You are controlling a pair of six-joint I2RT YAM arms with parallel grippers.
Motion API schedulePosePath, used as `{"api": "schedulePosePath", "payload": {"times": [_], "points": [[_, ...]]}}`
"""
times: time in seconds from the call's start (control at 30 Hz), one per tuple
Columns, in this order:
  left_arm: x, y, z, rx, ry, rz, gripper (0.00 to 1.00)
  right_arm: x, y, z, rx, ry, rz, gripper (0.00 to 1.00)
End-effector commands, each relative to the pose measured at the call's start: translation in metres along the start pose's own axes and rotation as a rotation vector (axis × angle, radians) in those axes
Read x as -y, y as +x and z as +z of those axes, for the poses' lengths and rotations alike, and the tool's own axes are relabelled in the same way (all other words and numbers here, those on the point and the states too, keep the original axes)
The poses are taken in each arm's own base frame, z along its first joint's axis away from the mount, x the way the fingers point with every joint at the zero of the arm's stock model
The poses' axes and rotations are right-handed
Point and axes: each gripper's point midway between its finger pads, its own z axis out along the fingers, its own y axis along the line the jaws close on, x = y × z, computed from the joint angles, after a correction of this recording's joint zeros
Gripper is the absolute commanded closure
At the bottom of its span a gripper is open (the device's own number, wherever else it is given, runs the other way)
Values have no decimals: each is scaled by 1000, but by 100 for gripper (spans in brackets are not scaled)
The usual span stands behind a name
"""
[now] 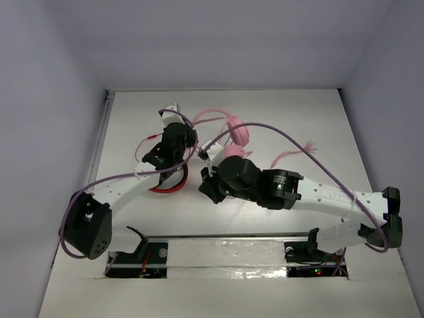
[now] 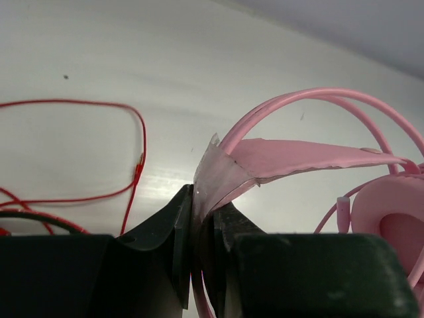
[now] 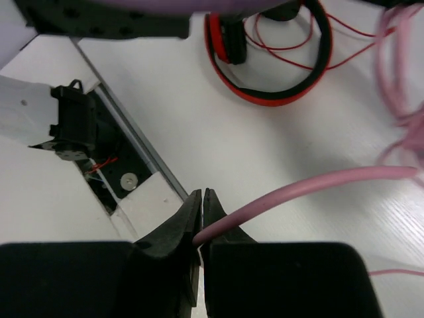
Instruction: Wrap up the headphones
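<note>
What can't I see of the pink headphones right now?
- Top view: right arm hides much of the headphones and its own grip.
- Left wrist: ear cup cut off by right edge.
- Right wrist: cable coils blurred at right edge; plug not shown.

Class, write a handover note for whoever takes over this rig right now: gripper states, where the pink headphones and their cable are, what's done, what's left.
Left gripper: shut on the headband strap of the pink headphones.
Right gripper: shut on the pink cable.
The pink headphones sit toward the far middle of the table; the red-and-black headphones lie near the left arm, not held.
Done: both grasps.
Left: all the winding; the cable lies in loose loops.
</note>
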Motion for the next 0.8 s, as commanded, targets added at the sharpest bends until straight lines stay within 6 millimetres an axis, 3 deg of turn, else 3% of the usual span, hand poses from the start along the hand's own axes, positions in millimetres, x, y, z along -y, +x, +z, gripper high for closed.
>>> {"api": "schedulePosePath", "payload": {"times": [0.0,0.1,0.4,0.5,0.53,0.6,0.63,0.77], "points": [[26,-5,-10,21,132,23,100,30,-18,-13,22,109,-46,100],[28,15,-19,-46,184,54,100,47,-23,-16,22,165,-55,100],[31,45,-36,-180,203,193,100,89,-22,-23,-21,280,-100,100],[35,61,-42,-262,218,250,100,98,-18,-31,-47,307,-138,100],[28,69,-45,-306,195,273,100,99,-17,-33,-53,308,-151,100],[41,82,-50,-397,220,317,100,99,-10,-40,-75,278,-199,100],[37,93,-58,-458,203,356,100,98,-7,-43,-80,266,-208,100],[41,88,-75,-486,226,429,100,108,-6,-60,-50,305,-203,100]]}}
